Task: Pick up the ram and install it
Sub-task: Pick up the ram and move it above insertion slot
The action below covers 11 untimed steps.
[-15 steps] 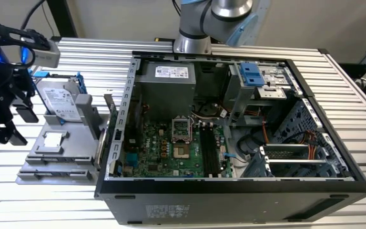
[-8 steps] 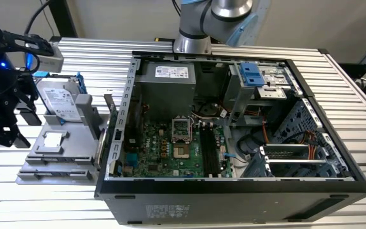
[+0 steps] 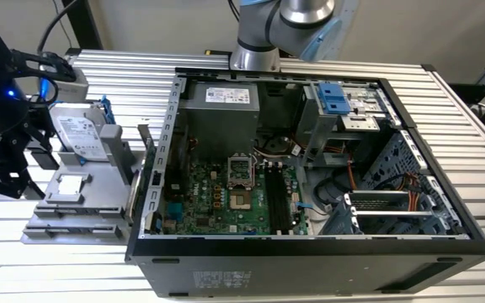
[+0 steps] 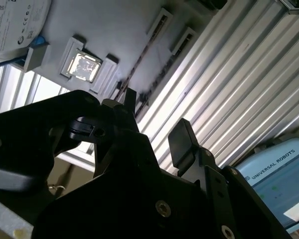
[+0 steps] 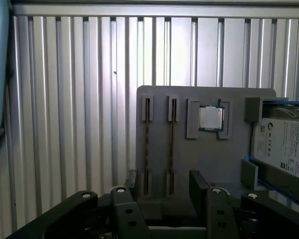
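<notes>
Gripper (image 5: 164,177): jaws held apart, positioned over the grey holder (image 5: 214,159) on the ribbed desk (image 5: 74,99). Ram (image 5: 147,144): seated on edge in a holder slot, second stick (image 5: 172,144) just beside; both are seen between the jaws.

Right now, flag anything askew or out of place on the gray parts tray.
Nothing stands out. Both ram sticks stand straight and parallel in the tray, the processor lies square in its pocket, and the open gripper is near them.
</notes>
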{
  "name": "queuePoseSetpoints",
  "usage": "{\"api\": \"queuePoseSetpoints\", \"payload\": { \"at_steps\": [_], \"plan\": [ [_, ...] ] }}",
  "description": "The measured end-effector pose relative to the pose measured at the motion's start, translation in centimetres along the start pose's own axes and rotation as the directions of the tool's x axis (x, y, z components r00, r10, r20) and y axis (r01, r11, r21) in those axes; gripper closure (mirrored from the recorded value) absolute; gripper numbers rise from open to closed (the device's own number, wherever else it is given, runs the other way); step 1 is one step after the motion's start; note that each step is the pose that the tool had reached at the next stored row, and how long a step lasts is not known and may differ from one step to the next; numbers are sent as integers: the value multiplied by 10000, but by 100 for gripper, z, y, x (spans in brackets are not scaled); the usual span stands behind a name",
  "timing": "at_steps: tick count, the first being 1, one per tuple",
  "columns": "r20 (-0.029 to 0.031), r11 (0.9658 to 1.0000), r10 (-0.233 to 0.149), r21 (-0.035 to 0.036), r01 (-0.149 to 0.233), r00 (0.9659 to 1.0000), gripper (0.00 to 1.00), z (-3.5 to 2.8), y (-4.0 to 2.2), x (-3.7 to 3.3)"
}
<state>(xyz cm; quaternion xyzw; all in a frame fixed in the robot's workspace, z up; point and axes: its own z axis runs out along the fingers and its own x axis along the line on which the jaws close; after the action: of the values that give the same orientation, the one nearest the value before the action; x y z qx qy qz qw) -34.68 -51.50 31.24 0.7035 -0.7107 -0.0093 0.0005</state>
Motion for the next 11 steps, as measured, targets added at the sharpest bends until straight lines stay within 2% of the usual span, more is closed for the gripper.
{"api": "queuePoseSetpoints", "payload": {
  "at_steps": [11],
  "plan": [
    [0,10000,52,0,-52,10000,0,106,-5,1]
  ]
}}
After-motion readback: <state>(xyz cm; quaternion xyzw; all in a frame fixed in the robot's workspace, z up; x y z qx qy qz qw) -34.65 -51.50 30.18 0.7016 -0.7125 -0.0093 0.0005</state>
